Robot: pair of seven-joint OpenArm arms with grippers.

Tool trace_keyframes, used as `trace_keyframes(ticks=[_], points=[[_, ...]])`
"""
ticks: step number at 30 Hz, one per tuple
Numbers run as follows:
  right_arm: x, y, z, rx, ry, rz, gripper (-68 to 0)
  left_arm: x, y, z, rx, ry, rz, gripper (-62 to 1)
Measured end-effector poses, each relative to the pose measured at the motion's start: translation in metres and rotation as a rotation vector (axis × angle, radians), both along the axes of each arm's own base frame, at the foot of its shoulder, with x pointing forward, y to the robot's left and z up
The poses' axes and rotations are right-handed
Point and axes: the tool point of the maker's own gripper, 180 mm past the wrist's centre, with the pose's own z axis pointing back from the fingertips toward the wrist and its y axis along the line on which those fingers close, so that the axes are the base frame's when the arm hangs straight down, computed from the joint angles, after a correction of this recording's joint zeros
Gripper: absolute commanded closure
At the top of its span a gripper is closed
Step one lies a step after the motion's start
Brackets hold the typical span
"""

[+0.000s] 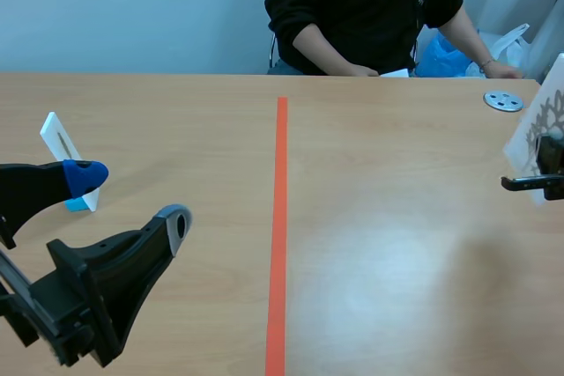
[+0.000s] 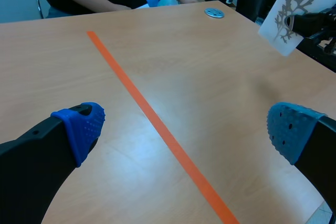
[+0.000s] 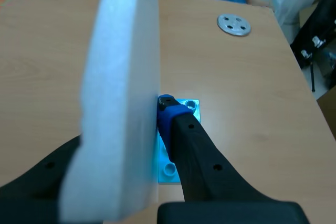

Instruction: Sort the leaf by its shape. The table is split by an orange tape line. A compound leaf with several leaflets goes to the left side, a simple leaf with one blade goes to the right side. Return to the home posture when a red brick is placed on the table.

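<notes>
A white card (image 1: pixel 539 121) printed with a dark, many-lobed leaf tilts at the far right table edge, and my right gripper (image 1: pixel 539 180) is shut on it. From the left wrist view the leaf card (image 2: pixel 291 11) appears raised above the table. In the right wrist view the card (image 3: pixel 121 103) is edge-on between the fingers, with its light blue base plate (image 3: pixel 178 150) below. My left gripper (image 1: pixel 132 200) stands open over the left half, nothing between its blue pads (image 2: pixel 84 127). A second white card (image 1: pixel 69 149) on a blue base stands behind it.
The orange tape line (image 1: pixel 279 217) runs down the table's middle. A round metal disc (image 1: pixel 503 101) lies at the far right. A person in a black top (image 1: pixel 370 6) sits across the table with hands resting on its far edge.
</notes>
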Motion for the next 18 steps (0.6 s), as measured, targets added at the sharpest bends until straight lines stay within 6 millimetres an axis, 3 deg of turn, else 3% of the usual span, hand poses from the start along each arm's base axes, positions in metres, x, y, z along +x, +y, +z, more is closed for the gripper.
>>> trace_keyframes(ticks=[6,12,18], points=[[0.016,-0.022,-0.019,0.059,0.028,-0.076,-2.4,0.000,0.000,0.000,0.000,0.000,0.000,-62.3],[0.040,-0.038,-0.020,0.109,0.001,-0.130,-2.4,0.000,0.000,0.000,0.000,0.000,0.000,-62.3],[0.062,-0.030,-0.042,0.146,0.059,-0.123,-2.4,0.000,0.000,0.000,0.000,0.000,0.000,-62.3]])
